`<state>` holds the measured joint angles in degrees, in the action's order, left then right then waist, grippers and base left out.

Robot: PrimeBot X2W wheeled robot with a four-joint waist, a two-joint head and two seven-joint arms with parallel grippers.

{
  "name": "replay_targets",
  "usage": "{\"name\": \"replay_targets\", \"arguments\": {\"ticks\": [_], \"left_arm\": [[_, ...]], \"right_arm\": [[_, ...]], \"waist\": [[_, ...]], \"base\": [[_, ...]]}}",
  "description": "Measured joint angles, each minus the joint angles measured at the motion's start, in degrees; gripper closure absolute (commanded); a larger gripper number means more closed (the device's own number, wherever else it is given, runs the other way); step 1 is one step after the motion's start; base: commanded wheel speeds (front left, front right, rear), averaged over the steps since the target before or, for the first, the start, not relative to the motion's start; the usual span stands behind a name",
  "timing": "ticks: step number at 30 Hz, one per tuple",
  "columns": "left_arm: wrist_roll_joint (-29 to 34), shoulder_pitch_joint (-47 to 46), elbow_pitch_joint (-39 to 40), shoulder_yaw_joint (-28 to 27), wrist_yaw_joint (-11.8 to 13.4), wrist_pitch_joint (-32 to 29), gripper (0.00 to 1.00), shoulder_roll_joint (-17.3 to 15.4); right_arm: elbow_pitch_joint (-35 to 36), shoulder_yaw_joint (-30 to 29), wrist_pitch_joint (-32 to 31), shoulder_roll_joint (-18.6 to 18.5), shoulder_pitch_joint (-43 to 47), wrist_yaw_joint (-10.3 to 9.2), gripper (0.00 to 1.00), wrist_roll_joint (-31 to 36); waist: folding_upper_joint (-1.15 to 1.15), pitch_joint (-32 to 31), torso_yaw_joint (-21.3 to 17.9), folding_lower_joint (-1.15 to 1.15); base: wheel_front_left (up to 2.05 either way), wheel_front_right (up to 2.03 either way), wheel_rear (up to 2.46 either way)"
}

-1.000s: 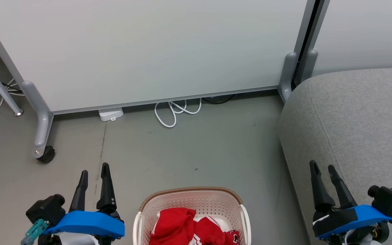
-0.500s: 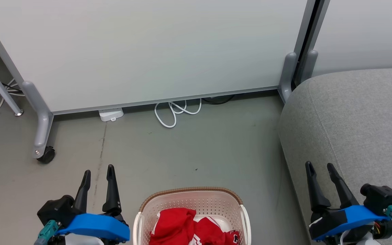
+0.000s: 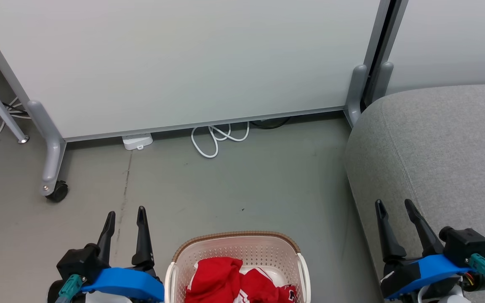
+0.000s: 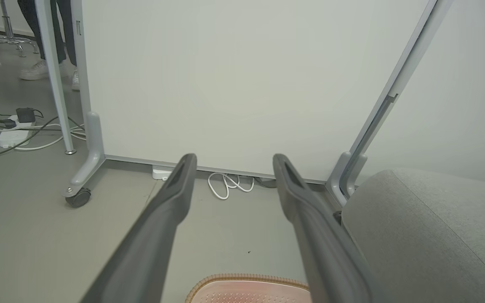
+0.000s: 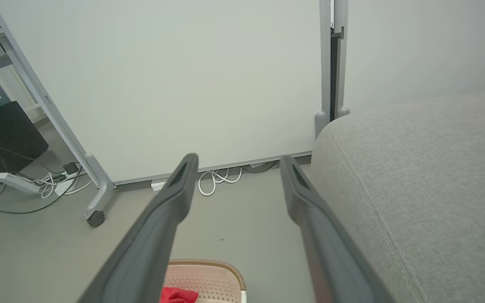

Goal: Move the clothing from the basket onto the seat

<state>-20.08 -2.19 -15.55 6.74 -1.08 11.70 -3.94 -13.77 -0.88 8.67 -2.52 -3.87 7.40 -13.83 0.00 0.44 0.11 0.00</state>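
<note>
Red clothing [image 3: 234, 281] lies bunched in the cream basket [image 3: 234, 242] at the bottom middle of the head view; a scrap of the clothing [image 5: 177, 296] shows in the right wrist view. The grey seat [image 3: 436, 147] fills the right side. My left gripper [image 3: 126, 214] hangs open and empty just left of the basket, above the floor. My right gripper [image 3: 395, 206] is open and empty over the seat's near left edge. In the left wrist view the basket rim [image 4: 246, 280] shows between my open fingers [image 4: 175, 198].
A white partition panel [image 3: 183, 63] on castor feet [image 3: 59, 191] stands across the back. White cable loops [image 3: 217, 141] and a power block [image 3: 137, 141] lie under it. A person's legs [image 4: 42, 50] stand beyond the panel at far left.
My left gripper has shifted right toward the basket and a little lower. My right gripper has drifted slightly left. Basket and clothing have not moved.
</note>
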Motion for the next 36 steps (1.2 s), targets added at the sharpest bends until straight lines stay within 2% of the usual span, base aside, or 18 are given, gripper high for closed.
{"name": "replay_targets", "arguments": {"ticks": [27,36], "left_arm": [[8.7,-0.1,-1.2,1.0,0.0,2.9,0.0,0.2],[10.1,-0.1,-1.3,1.1,0.1,3.3,0.0,0.3]], "right_arm": [[-0.3,0.5,2.8,-0.1,0.0,0.02,0.0,11.2],[-0.4,0.5,3.2,-0.2,-0.1,0.02,0.0,12.7]], "waist": [[-0.01,-0.1,-0.3,0.0],[0.0,-0.2,-0.3,0.0]], "base": [[0.0,0.0,0.0],[0.0,0.0,0.0]]}}
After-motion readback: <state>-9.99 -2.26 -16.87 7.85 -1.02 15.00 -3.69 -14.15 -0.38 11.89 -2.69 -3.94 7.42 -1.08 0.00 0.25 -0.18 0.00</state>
